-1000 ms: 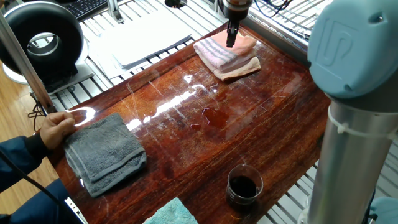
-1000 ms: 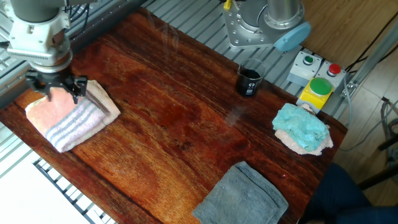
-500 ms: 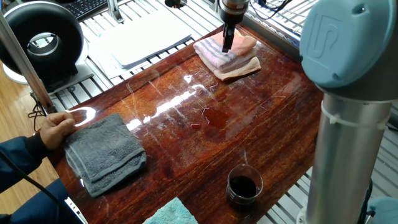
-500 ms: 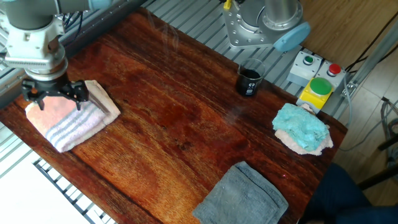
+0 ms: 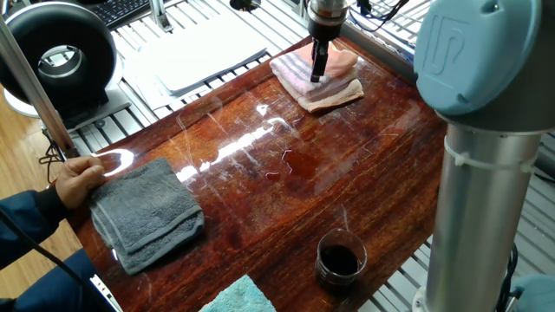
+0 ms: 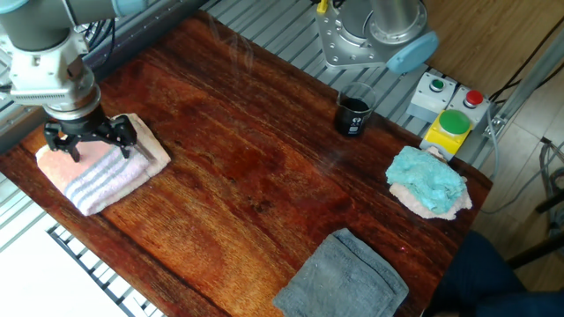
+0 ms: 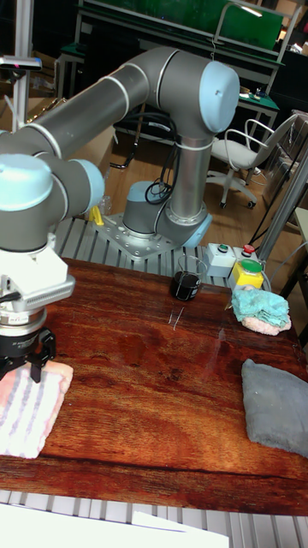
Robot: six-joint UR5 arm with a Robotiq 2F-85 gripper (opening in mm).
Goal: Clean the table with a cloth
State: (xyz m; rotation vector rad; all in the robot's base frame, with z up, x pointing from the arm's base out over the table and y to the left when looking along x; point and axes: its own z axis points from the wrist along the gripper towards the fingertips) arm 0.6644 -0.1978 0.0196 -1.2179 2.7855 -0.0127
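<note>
- In one fixed view, we find the cloth (image 5: 316, 80) at the far corner of the table (image 5: 364, 173), with the gripper (image 5: 319, 68) pointing straight down onto its middle. The liquid spill (image 5: 297, 163) lies nearer the tabletop's centre, well apart from the cloth.
- In the other fixed view, the fingers (image 6: 121, 140) are spread and straddle the cloth (image 6: 100, 169); nothing is pinched between them. The cloth lies directly beneath them, its stripes along its long axis and toward the nearest table (image 6: 264, 176) edge.
- In the tall fixed view, the gripper (image 7: 24, 364) hovers over the cloth (image 7: 30, 407) at the tabletop's left edge. We judge the next move needs lowering and closing the fingers, then dragging toward the centre.
</note>
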